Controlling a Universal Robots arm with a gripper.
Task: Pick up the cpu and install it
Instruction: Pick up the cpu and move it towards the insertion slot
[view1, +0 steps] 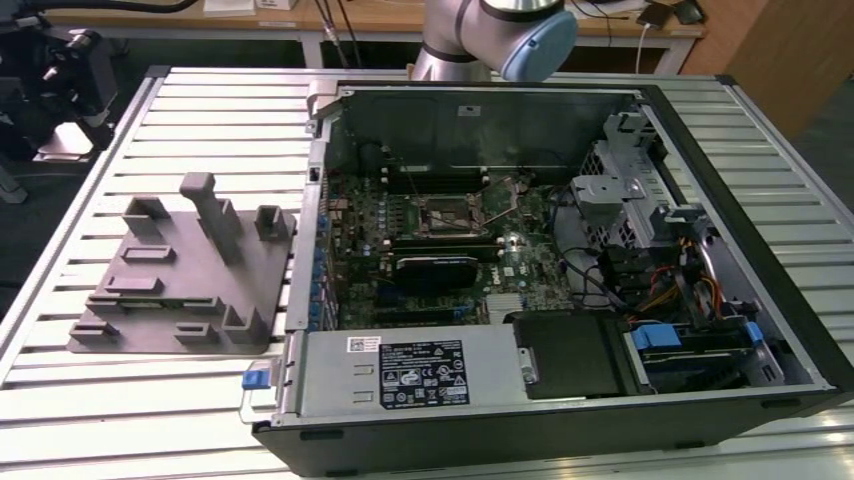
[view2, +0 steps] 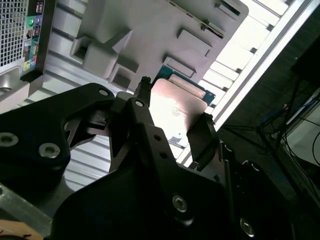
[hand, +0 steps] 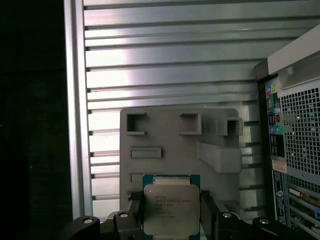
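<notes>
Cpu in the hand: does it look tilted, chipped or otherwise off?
Nothing stands out. In the first wrist view the cpu sits square in the hand, gripped on two opposite sides. Its edges line up with the grey fixture block behind it, and its silver top shows no visible damage.

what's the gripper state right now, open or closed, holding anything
gripper: closed on the cpu, a finger against each side of it

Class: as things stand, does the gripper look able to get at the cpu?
Yes, it seems so: in the first wrist view the gripper has its fingers against two opposite edges of the cpu, nothing between, above the grey fixture.
</notes>
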